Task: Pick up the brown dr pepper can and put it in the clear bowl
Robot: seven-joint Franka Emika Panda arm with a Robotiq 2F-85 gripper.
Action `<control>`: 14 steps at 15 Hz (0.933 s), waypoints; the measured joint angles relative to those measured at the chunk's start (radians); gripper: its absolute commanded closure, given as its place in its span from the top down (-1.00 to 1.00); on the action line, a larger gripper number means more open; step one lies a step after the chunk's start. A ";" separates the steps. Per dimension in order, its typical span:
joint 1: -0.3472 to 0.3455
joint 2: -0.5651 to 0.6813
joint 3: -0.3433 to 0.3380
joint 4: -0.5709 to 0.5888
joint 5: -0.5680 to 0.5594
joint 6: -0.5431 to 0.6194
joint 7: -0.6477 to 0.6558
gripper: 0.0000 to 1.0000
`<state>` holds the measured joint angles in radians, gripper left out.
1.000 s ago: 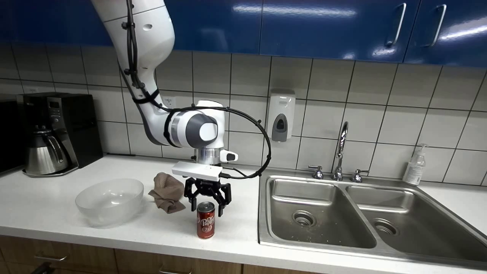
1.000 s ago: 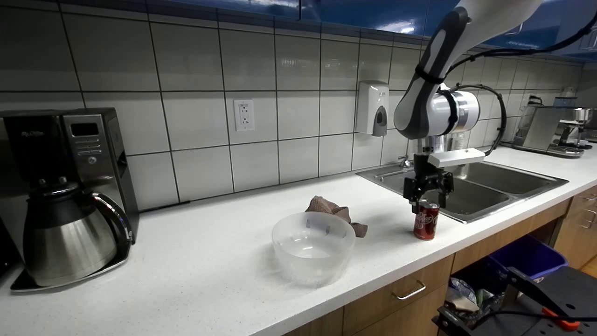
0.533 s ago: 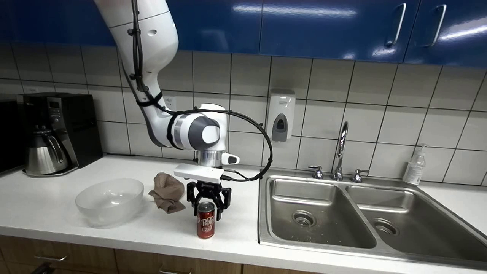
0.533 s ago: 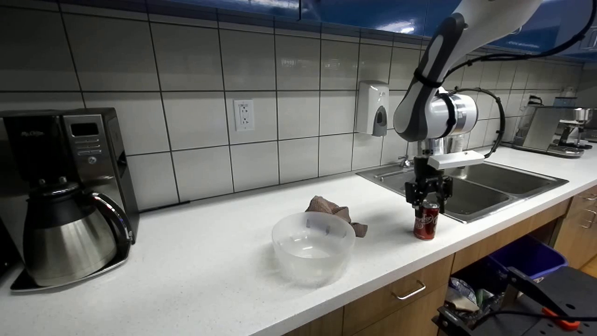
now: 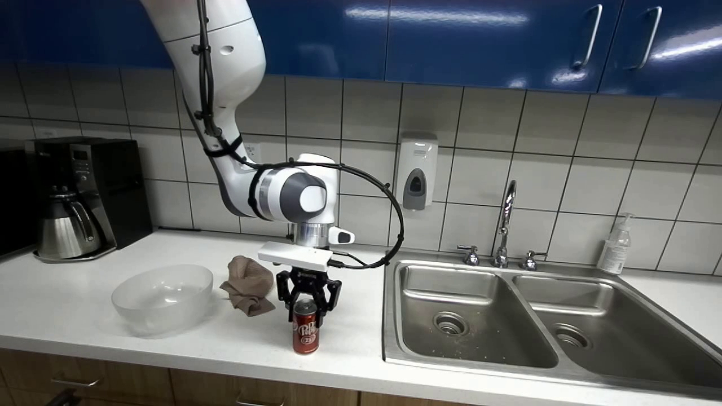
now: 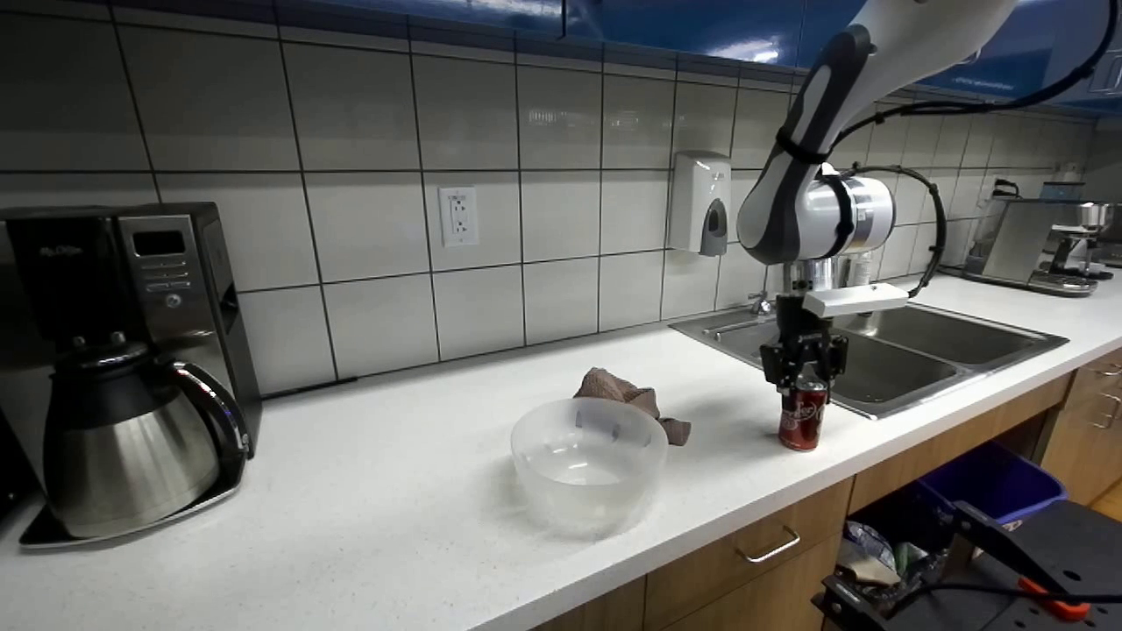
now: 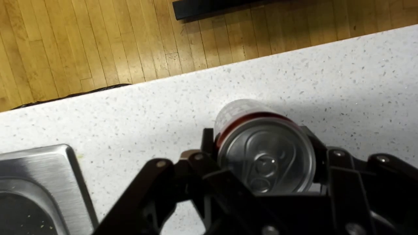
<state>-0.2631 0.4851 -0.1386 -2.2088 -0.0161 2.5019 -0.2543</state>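
Note:
The dark red Dr Pepper can [image 5: 306,337] stands upright on the white counter near its front edge; it shows in both exterior views. My gripper [image 5: 305,320] points straight down from above, its fingers on either side of the can's upper part. In the wrist view the silver lid of the can [image 7: 271,153] fills the space between the black fingers [image 7: 321,156], which press against both sides. The can's base rests on the counter. The clear bowl [image 6: 583,508], frosted and with nothing visible in it, sits some way off toward the coffee maker.
A crumpled brown cloth [image 5: 248,285] lies between bowl and can. On the can's far side from the bowl is the double steel sink [image 5: 474,316] with its faucet [image 5: 505,225]. A coffee maker [image 6: 131,368] stands at the counter's end. Blue cabinets [image 5: 462,39] hang overhead.
My gripper has come down slightly over the can, and its fingers have moved inward from wide apart to close against the can's sides. Bowl and cloth stay put.

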 measured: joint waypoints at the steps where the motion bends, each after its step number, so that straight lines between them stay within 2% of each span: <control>1: -0.001 -0.001 0.000 -0.001 0.001 0.000 -0.003 -0.24; 7: -0.009 -0.070 0.000 -0.052 0.017 0.004 -0.019 -0.24; 14: 0.032 -0.257 0.001 -0.190 0.016 0.029 -0.017 -0.24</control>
<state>-0.2310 0.2279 -0.1378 -2.3989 -0.0002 2.5305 -0.2711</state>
